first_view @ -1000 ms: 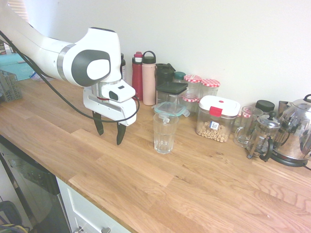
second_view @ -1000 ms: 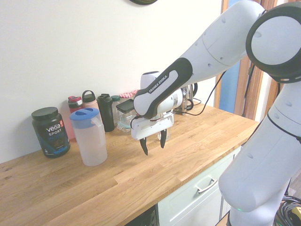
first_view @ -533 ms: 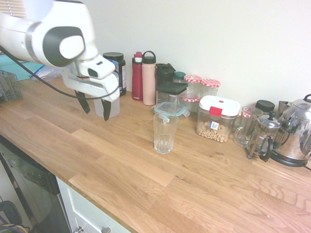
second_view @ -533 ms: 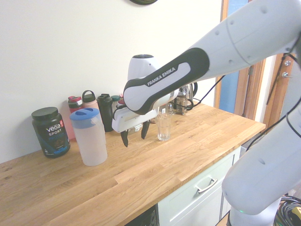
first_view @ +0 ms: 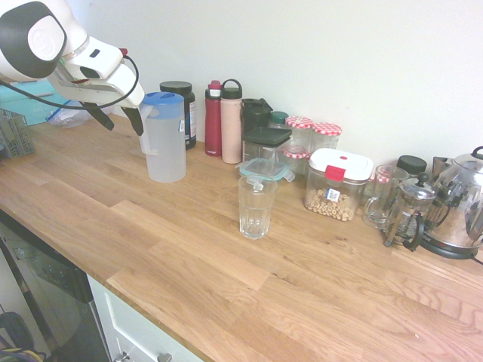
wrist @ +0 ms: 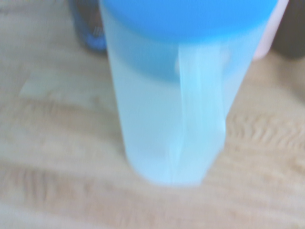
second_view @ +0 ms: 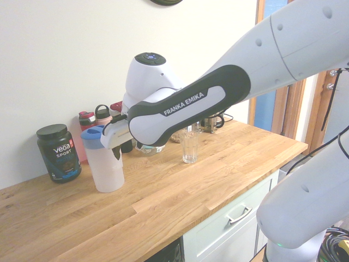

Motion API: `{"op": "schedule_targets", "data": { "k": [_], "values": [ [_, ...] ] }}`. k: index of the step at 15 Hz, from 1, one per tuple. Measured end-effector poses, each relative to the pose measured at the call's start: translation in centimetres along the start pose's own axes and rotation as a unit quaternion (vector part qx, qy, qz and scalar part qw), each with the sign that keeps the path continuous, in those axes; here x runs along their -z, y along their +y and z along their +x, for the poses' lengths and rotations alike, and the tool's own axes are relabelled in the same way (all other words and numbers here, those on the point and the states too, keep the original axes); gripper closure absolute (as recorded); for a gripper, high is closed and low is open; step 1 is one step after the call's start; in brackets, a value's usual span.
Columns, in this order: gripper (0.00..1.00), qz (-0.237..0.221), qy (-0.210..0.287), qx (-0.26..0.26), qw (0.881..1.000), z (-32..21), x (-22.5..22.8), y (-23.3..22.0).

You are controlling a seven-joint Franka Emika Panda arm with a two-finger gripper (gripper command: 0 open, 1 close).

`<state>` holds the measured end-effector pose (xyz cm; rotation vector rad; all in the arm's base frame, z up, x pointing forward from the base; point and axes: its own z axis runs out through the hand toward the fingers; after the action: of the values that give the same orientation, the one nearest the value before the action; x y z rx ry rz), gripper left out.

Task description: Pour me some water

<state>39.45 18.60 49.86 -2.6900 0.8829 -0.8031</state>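
jug (first_view: 164,137): upright, long axis vertical, blue lid (first_view: 161,98) on top, handle toward frame left, standing on tabletop (first_view: 226,264) upper left of centre | fingers (first_view: 136,121): spread wide, empty, just beside jug's handle side, contact unclear | arm: enters from upper left, gripper (first_view: 117,119) tilted downward | glass (first_view: 256,207): centre, well apart

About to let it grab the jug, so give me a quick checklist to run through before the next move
1. Tool open: ok, fingers spread, nothing held.
2. Tool lined up with the jug: ok, it hovers beside the jug's upper part; the wrist view faces the handle.
3. Jug upright on the counter: ok.
4. Blue lid seated: ok, it looks flat on top.
5. Glass upright and apart from the jug: ok.
6. Water level in the jug: cannot tell, frosted wall hides it.
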Motion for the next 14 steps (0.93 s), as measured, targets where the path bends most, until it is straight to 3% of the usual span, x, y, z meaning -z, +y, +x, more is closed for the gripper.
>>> {"op": "schedule_targets", "data": {
  "k": [1, 2, 14],
  "values": [
    [0.00, -0.001, 0.000, -0.004, 1.000, 0.8, -0.7, -0.8],
    [1.00, -0.003, -0.004, -0.007, 1.000, 1.6, -1.5, -1.5],
    [1.00, -0.009, -0.025, -0.012, 1.000, 5.1, -6.2, -5.0]
  ]
}}
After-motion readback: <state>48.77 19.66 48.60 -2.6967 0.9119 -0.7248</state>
